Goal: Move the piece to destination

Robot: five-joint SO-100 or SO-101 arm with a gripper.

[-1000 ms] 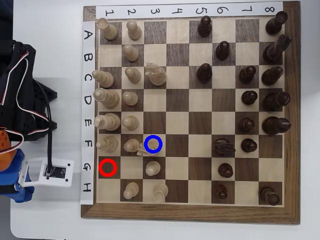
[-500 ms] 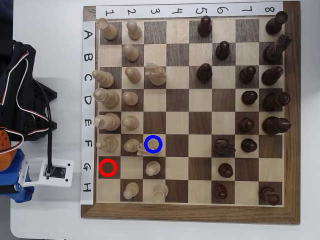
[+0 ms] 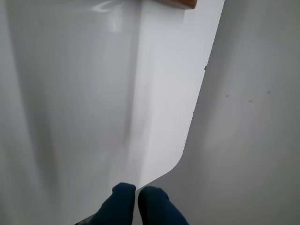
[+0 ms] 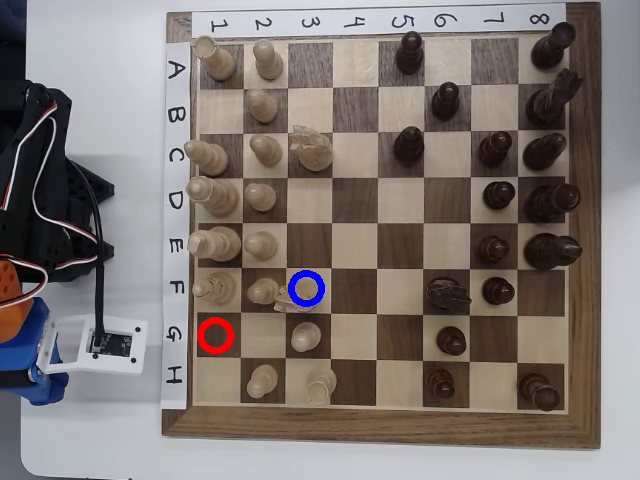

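In the overhead view the piece (image 4: 299,299), a pale cream knight, stands on the destination (image 4: 322,274), the light square in row F, column 3, with the blue ring drawn over it. My gripper (image 4: 42,388) rests off the board at the left, over the white table near its front corner. The wrist view has my two blue fingertips (image 3: 123,197) pressed together at the bottom edge, with nothing between them, so the gripper (image 3: 137,193) is shut and empty.
A red ring (image 4: 215,335) marks an empty dark square in row G, column 1. Another cream knight (image 4: 312,150) stands in row C. Cream pawns (image 4: 305,337) crowd the left columns and dark pieces (image 4: 447,293) the right. The chessboard's frame corner (image 3: 174,3) shows in the wrist view.
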